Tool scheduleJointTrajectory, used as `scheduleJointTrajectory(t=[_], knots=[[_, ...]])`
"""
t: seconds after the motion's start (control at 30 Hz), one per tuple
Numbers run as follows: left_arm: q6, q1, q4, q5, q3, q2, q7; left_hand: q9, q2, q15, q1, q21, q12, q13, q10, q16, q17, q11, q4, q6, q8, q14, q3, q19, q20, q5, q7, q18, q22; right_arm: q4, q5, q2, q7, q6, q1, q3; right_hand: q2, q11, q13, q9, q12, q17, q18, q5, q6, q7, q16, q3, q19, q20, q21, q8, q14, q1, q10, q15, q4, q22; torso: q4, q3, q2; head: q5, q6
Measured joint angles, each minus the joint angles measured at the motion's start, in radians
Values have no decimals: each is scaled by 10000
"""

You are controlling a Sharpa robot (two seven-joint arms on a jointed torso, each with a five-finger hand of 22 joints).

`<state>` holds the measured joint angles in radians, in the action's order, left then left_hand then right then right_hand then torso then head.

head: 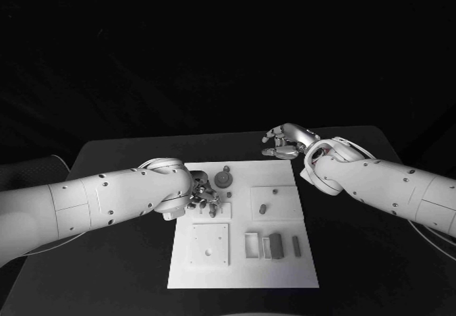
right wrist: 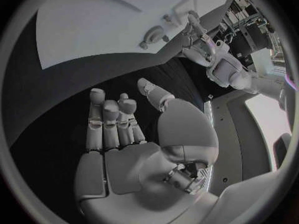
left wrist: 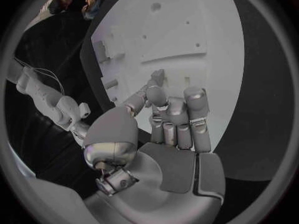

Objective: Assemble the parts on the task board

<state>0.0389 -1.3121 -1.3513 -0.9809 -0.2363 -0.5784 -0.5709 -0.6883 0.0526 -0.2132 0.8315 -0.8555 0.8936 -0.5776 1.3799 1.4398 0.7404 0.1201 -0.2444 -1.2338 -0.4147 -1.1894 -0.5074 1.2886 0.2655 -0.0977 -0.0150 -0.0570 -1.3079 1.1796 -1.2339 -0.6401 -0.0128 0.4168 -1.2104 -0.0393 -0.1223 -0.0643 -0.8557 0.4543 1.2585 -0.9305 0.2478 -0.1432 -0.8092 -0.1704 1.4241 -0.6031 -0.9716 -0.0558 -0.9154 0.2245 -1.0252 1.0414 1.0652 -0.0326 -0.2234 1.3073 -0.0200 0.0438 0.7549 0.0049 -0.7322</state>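
The left hand [head: 203, 195] pinches a small part [left wrist: 157, 76] over the board's [head: 285, 273] centre-left, while the right hand [head: 282, 143], open and empty, hovers off its upper right corner.

Black counter [head: 124, 263], matte, rounded far corners, well lit from above. Beyond far edge, black backdrop, featureless. Thin pale cable [head: 59, 159] looping off counter's left side. In right wrist view, cluttered equipment racks [right wrist: 249, 20] past counter edge, bright pale panel [right wrist: 271, 119] nearby.
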Motion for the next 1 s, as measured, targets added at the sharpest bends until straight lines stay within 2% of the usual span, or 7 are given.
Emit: scheduleJointTrajectory(t=[0.23, 1.0], knots=[[-10, 7, -76, 6, -5, -119, 0, 22, 0, 18, 0, 0, 0, 0, 1, 0, 0, 1, 0, 0, 1, 4, 0, 1, -1, 0, -1, -1, 1, -8, 0, 0, 2, -3, 4, 0, 0, 1, 9, -9, 0, 0, -5, 0, -2, 3, 0, 2, 0, 0, 0, 0, 1, 0, 0, 1, 2, 0, -3, 0, 0, -13, 10], [-28, 17, -99, 161, -5, -162, 46, 31, 0, 2, 0, 0, 0, 9, 16, -1, 0, 15, 0, -2, 3, -29, 0, 15, -14, 0, -31, -1, 3, -22, -1, 0, 5, -7, 16, 0, 0, 3, 17, -17, 0, 9, -18, 0, 22, -17, 0, 27, 0, 0, 0, 0, -22, 0, 3, -22, 27, 0, -3, 2, 2, -7, 22]])
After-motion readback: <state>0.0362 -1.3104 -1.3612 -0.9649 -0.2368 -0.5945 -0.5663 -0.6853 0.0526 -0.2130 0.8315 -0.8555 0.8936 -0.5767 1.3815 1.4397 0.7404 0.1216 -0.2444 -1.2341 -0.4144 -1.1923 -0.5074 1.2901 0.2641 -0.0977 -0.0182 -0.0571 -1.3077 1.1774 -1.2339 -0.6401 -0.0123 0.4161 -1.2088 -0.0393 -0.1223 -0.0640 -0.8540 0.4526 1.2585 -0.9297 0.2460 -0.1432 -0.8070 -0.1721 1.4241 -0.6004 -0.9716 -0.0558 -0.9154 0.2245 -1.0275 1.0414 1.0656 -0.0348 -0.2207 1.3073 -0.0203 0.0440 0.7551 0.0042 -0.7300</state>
